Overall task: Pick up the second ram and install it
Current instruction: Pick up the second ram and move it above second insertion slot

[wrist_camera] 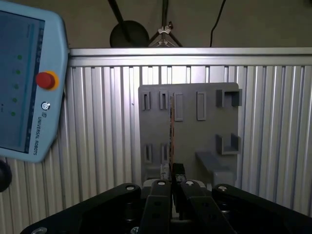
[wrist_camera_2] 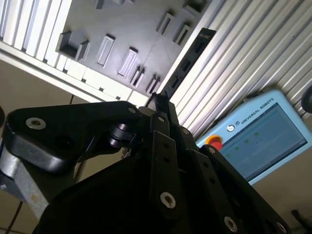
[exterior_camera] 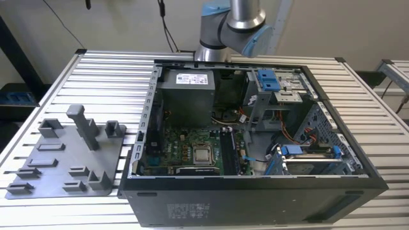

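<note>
My gripper (wrist_camera: pixel 173 183) is shut on the second ram (wrist_camera: pixel 171 126), a long thin strip seen edge-on in the first wrist view, sticking straight out from the fingertips. In the second wrist view the ram (wrist_camera_2: pixel 187 61) looks dark with a row of black chips and reaches out from the gripper (wrist_camera_2: pixel 158 100). Beyond it in both wrist views lies the grey fixture plate (wrist_camera: pixel 195 131), apart from the strip. In the exterior view the open computer case (exterior_camera: pixel 255 191) lies on the table, its green motherboard (exterior_camera: pixel 191 148) exposed.
The fixture plate (exterior_camera: pixel 64 158) with upright posts lies at the exterior view's left of the case on the ribbed aluminium table (exterior_camera: pixel 115 67). A pale blue teach pendant (wrist_camera: pixel 24 83) with a red button rests on the table near the plate. The arm (exterior_camera: pixel 233 28) rises behind the case.
</note>
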### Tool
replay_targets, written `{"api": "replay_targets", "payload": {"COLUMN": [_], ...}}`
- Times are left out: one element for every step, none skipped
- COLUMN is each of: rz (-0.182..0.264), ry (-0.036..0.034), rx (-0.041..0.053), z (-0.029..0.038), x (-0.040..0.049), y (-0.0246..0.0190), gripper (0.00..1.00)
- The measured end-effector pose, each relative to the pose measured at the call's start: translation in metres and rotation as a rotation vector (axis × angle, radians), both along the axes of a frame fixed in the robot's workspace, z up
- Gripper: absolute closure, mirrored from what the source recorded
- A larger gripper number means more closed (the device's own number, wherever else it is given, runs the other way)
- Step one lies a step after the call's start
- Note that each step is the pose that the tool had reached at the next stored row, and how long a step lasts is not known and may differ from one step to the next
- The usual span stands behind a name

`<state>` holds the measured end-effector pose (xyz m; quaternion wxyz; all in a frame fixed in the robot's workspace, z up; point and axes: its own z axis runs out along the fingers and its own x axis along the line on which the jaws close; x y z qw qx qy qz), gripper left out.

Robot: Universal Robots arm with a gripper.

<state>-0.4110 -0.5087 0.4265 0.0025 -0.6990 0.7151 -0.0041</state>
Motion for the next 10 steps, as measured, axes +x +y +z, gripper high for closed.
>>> {"api": "replay_targets", "payload": {"rz": [0.0, 0.0, 0.0, 0.0, 0.0, 0.0, 0.0, 0.0, 0.0, 0.0], "ry": [0.0001, 0.0001, 0.0002, 0.0001, 0.0002, 0.0002, 0.0003, 0.0004, 0.0004, 0.0003], "rx": [0.0, 0.0, 0.0, 0.0, 0.0, 0.0, 0.0, 0.0, 0.0001, 0.0001], "z": [0.0, 0.0, 0.0, 0.0, 0.0, 0.0, 0.0, 0.0, 0.0, -0.0001], "x": [0.0016, 0.0033, 0.0051, 0.0067, 0.0082, 0.01, 0.0117, 0.0133, 0.0147, 0.0159], "y": [0.0, 0.0, 0.0, 0.0, 0.0, 0.0, 0.0, 0.0, 0.0, 0.0], "gripper": [0.86, 0.86, 0.86, 0.86, 0.86, 0.86, 0.86, 0.86, 0.86, 0.86]}}
